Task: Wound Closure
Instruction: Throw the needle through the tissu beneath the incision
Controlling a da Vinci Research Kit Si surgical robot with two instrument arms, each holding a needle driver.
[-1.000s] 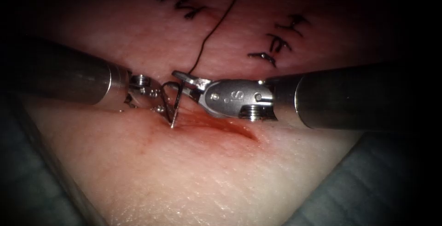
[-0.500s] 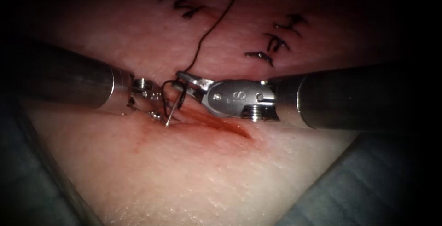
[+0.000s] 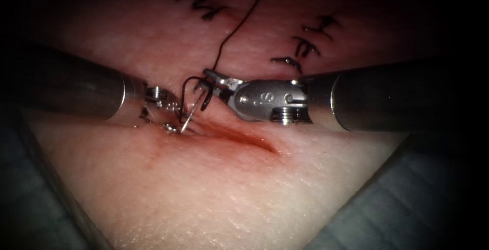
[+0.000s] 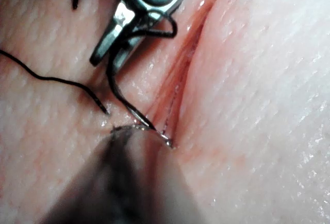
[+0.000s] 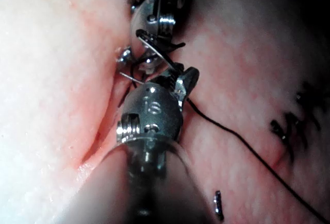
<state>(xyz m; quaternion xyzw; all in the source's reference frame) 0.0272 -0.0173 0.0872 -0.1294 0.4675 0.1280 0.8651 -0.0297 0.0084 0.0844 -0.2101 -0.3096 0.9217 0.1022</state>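
Pale pink tissue [image 3: 244, 189] w/ red cut [image 3: 239, 138], black thread [image 3: 239, 23], silver needle [image 3: 189, 113].

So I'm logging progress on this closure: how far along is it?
Early. No stitch crosses the cut, which gapes along its length. In hand: the right tool is shut on the needle near its thread end, the point sitting at the cut's left end beside the left tool, which grips nothing I can make out. The thread trails away over the tissue. The whole cut remains to close.

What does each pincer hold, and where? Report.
Right pincer: needle, near its thread end; the tip meets the tissue at the cut's left end. Left pincer: cannot tell.
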